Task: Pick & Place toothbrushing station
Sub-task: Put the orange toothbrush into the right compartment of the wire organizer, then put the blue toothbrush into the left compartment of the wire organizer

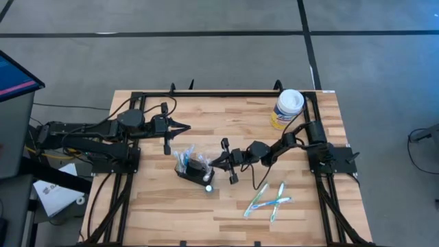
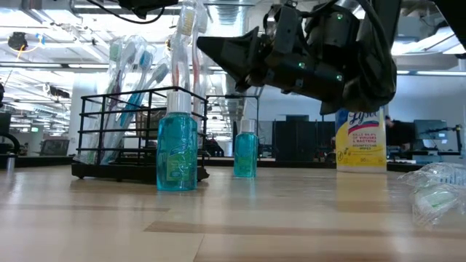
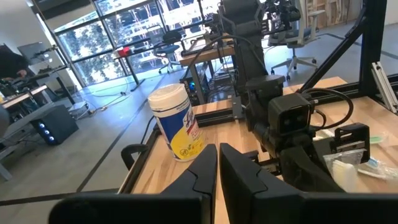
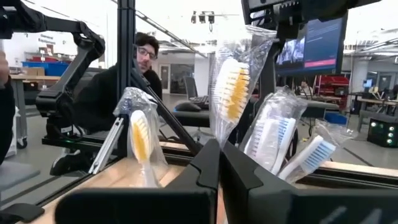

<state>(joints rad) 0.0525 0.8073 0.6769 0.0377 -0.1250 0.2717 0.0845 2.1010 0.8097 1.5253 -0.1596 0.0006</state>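
Nearest in the low view, a blue bottle (image 2: 177, 151) stands beside the small black wire toothbrushing station (image 1: 193, 169) at mid-bench. Right pincer (image 1: 215, 162), clenched on a wrapped toothbrush, points at the station's right side, nearer than the clenched left pincer (image 1: 185, 125).

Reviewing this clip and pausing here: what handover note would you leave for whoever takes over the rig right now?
Left gripper: shut, empty, parked at the table's left rear.
Right gripper: shut on a wrapped toothbrush, tips beside the toothbrushing station at mid-table.
Station holds wrapped toothbrushes; small blue bottles stand by it.
Loose wrapped toothbrushes lie front right; the yellow canister stands rear right.
One wrapped toothbrush held; what remains is unclear.
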